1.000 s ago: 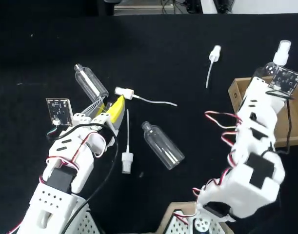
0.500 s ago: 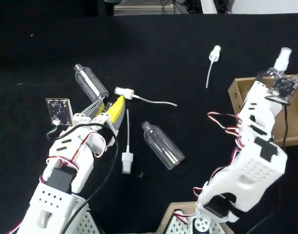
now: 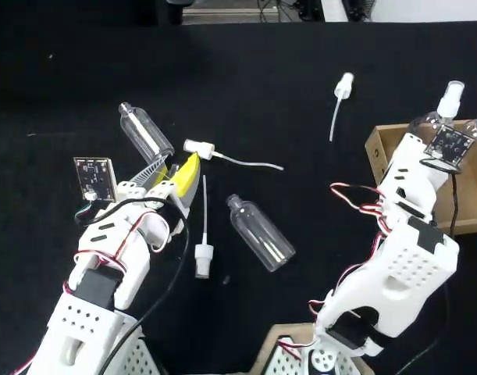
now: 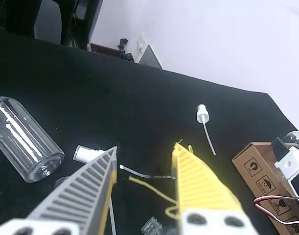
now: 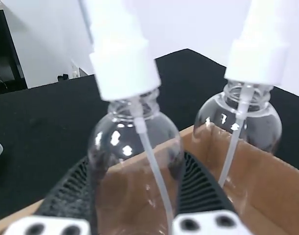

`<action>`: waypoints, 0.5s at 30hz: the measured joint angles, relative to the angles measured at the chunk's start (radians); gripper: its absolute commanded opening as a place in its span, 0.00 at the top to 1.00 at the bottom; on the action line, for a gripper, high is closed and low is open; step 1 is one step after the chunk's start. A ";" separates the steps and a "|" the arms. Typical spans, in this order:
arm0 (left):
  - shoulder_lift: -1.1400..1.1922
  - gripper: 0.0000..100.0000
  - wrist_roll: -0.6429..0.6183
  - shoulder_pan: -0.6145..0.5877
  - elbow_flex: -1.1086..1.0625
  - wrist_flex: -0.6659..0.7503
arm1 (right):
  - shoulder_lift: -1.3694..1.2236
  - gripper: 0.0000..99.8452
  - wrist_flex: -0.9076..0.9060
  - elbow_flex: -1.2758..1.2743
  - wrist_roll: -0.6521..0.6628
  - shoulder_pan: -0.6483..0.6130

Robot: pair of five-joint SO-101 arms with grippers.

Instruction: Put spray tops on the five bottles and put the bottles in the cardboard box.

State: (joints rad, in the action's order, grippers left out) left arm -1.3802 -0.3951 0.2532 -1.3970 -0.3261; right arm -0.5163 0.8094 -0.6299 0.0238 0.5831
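**Right arm lowered over box; left arm unchanged**

Compared with half a second ago, the right arm's wrist has dropped slightly toward the cardboard box [image 3: 382, 150], bringing the capped bottle [image 5: 134, 147] lower over the box's far end. The left arm and all loose items on the black table [image 3: 285, 62] have not moved.

1. Right gripper [image 5: 134, 186]: closed on the capped bottle, with one black finger on each side of the clear body. The bottle stands upright with its white spray top on and its tube running down inside.
2. Second capped bottle [image 5: 252, 117]: stands upright in the box, just beside the held bottle.
3. Left gripper [image 4: 146, 147]: jaws spread apart and holding nothing, above the table well apart from the box.
4. Nearest spray top [image 3: 199, 146]: lies just beyond the left gripper's tips.
5. Far bare bottle [image 3: 144, 131]: lies on its side beside the left gripper.
6. Middle bare bottle [image 3: 260, 233]: lies between the two arms.
7. Other spray tops: one [image 3: 204, 258] lies near the left arm, one [image 3: 343, 84] near the box.
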 measured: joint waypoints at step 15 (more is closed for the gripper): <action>0.000 0.83 0.000 0.000 0.000 0.000 | 0.000 0.75 0.000 0.000 0.035 -0.006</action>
State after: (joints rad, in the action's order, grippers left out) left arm -1.3802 -0.3951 0.2532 -1.3970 -0.3261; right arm -0.5163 0.8094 -0.6299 0.0591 0.5769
